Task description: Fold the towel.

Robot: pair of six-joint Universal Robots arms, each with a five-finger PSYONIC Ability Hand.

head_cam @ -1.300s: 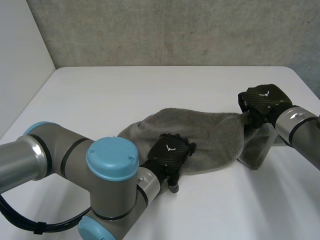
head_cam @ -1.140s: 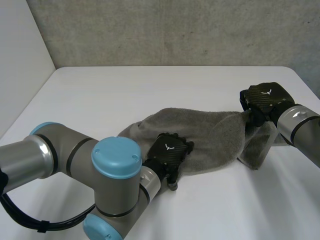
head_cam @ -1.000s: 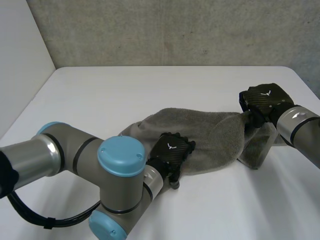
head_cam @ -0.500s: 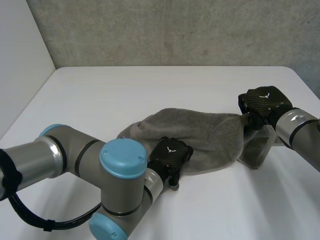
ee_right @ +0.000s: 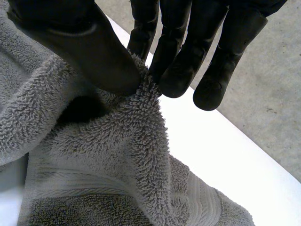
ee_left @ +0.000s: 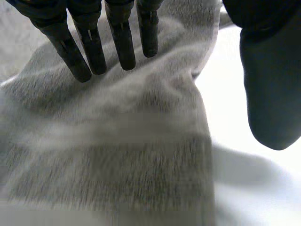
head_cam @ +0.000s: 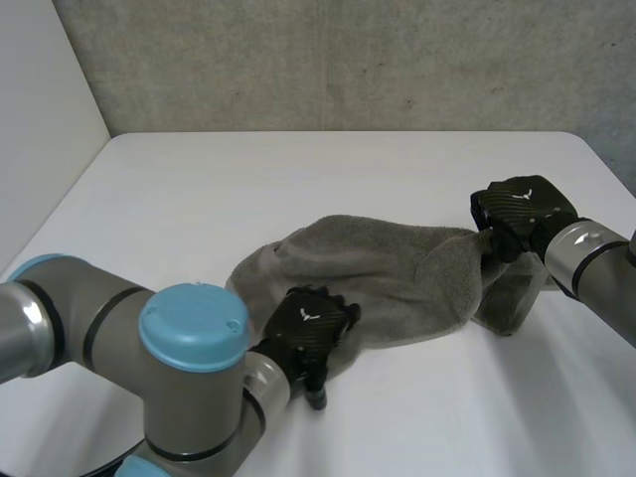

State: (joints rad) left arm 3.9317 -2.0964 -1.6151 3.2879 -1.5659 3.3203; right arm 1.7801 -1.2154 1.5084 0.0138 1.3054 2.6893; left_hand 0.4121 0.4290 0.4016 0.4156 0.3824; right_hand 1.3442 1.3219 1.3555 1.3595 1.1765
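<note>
Grey terry towel [head_cam: 397, 278] lies bunched. Right hand [head_cam: 517, 209] pinches its raised edge. Left hand [head_cam: 306, 326] rests straight-fingered on the near edge. Open surface [head_cam: 298, 189] lies beyond both hands.

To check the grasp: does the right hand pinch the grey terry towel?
Yes, the right hand pinches a ridge of the towel between thumb and fingers.

One towel [head_cam: 388, 273]; two hands: left hand [head_cam: 306, 325], right hand [head_cam: 519, 207]; one table [head_cam: 298, 179]

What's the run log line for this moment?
task: fold towel | left robot hand: open, fingers on towel's near edge | right robot hand: pinching towel's right end | towel: bunched on white table
</note>
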